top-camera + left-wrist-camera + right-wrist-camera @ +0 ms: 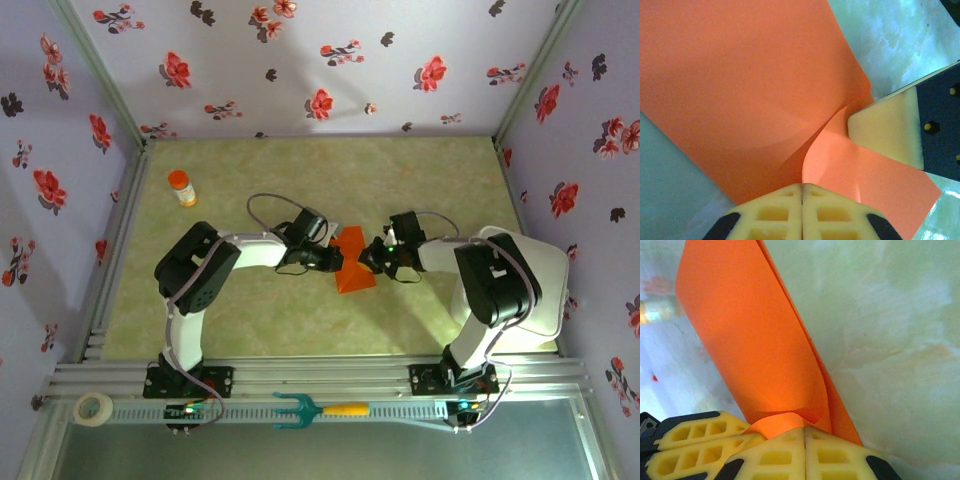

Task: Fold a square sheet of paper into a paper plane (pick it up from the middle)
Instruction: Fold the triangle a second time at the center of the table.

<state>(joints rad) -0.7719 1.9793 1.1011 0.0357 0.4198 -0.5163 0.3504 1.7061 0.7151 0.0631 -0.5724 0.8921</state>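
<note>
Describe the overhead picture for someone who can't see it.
At the middle of a pale green table, the robot's left hand and right hand both pinch an orange-red sheet of paper. An orange-capped bottle sits at the far left, and flowered walls surround the table.

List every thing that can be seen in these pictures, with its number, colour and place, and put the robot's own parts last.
paper sheet: one, orange-red, middle of the table, bent up
bottle: one, pale with orange cap, far left of the table
tape roll: one, whitish, near left corner
fork tool: one, teal with yellow-orange handle, near rail
white object: one, right edge; kind unclear
table: one, pale green
walls: three, lilac with flowers
left arm: one, black and white
right arm: one, black and white
left fingers: yellow, shut on the paper sheet
right fingers: yellow, shut on the paper sheet
</note>
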